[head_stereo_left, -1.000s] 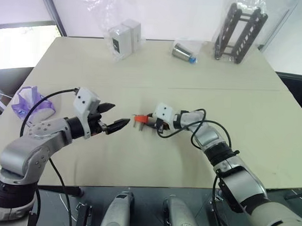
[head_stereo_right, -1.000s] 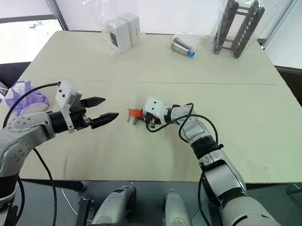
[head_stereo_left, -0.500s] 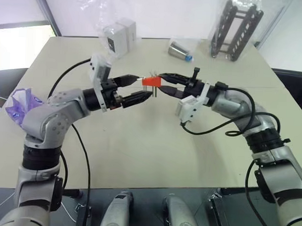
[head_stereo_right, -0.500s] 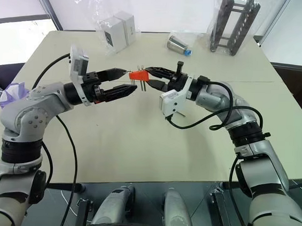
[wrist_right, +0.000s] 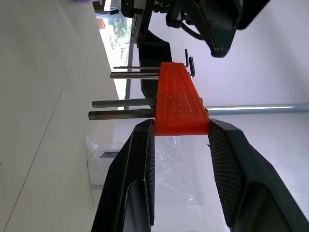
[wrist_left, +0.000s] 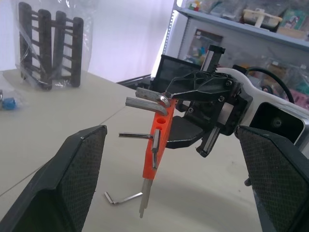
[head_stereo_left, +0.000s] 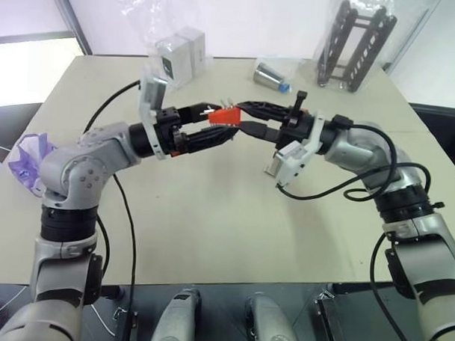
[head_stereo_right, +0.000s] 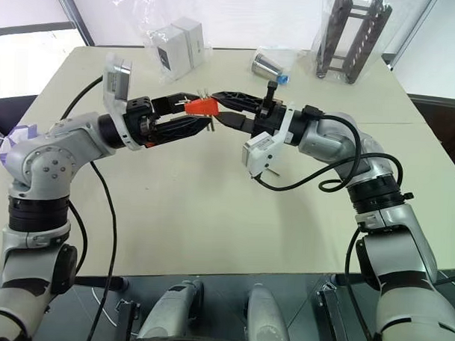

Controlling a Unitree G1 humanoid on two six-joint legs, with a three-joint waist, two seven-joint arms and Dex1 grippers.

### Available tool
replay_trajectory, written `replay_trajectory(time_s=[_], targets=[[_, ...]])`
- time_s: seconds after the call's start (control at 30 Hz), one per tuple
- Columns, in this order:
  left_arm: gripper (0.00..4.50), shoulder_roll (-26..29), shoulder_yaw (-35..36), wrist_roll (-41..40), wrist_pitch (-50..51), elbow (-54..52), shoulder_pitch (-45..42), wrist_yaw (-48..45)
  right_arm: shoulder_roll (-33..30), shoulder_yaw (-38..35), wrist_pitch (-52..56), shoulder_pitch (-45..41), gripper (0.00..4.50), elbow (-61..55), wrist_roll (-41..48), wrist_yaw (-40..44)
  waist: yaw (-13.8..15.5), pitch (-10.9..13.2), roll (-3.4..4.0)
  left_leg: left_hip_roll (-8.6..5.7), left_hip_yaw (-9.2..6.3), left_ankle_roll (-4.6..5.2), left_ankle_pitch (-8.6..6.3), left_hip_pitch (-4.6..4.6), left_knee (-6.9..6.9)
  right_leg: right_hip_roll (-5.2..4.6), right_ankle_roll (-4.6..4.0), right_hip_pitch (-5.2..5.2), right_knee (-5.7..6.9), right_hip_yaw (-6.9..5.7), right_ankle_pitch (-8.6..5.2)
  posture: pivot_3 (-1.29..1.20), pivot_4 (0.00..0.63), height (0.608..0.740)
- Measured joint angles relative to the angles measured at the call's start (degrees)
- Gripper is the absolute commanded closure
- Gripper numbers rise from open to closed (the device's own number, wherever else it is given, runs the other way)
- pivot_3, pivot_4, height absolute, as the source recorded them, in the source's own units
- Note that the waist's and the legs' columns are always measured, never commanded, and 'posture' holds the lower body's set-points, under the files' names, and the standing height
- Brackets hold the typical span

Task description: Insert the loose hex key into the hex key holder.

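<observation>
Your hex key holder has come up off the bench: a second ago it lay low in front of the robot, and now the right gripper carries it in mid-air, jaws closed on one end of the red-orange block with the short keys sticking out sideways. The right wrist has also rolled over since then, so the block now faces the other arm.

The left gripper has risen to meet it. Its jaws stand wide apart and hold nothing, one finger on each side of the holder without touching it as far as you can tell.

The loose hex key is not in either hand. In the left wrist view it lies flat on the bench below the raised holder, well apart from both grippers.

So what you have gained is a lifted, presented holder, likely for a handover or regrip. The insertion itself has not begun; I judge you need one gripper freed to go down for the key.
</observation>
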Motion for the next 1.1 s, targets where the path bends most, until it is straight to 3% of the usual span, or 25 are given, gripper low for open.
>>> replay_trajectory(time_s=[0.23,0.33,0.57,0.97,1.1], targets=[[0.00,0.0,0.2,0.0,0.0,0.0,0.0,0.1,0.0,0.0,-0.8,0.0,3.46,0.5,0.0,0.0,0.0,0.0,0.00,0.00,0.00,0.00,0.00,0.00,0.00,0.00,0.00,0.00,0.00,0.00,0.00,0.00,0.150,0.740],[0.88,0.0,0.6,0.0,0.0,0.0,0.0,0.1,0.0,0.0,-0.9,0.0,3.46,0.6,0.0,0.0,0.0,0.0,0.00,0.00,0.00,0.00,0.00,0.00,0.00,0.00,0.00,0.00,0.00,0.00,0.00,0.00,0.150,0.740],[4.29,-0.6,0.8,-0.3,0.1,0.3,0.0,0.1,0.0,-0.1,-1.0,0.0,3.46,0.5,0.3,0.2,0.1,0.0,0.00,-0.01,0.00,0.00,0.00,0.00,0.01,-0.01,0.00,0.00,0.00,0.00,0.00,0.00,0.150,0.740],[4.38,-0.8,0.5,-0.1,0.2,0.6,0.0,0.1,0.0,-0.1,-0.8,0.0,3.46,0.5,0.3,0.7,0.0,0.0,0.00,0.00,0.00,0.00,0.00,0.00,0.01,0.00,0.00,0.00,0.01,0.00,0.00,0.00,0.150,0.740],[4.38,-0.7,-0.2,0.6,0.0,0.6,0.0,0.1,0.0,-0.1,0.4,0.0,1.45,0.0,1.0,1.4,0.0,0.0,0.00,0.00,-0.01,0.00,0.00,0.00,0.01,0.00,0.00,0.00,0.01,0.00,0.00,0.00,0.150,0.740]])
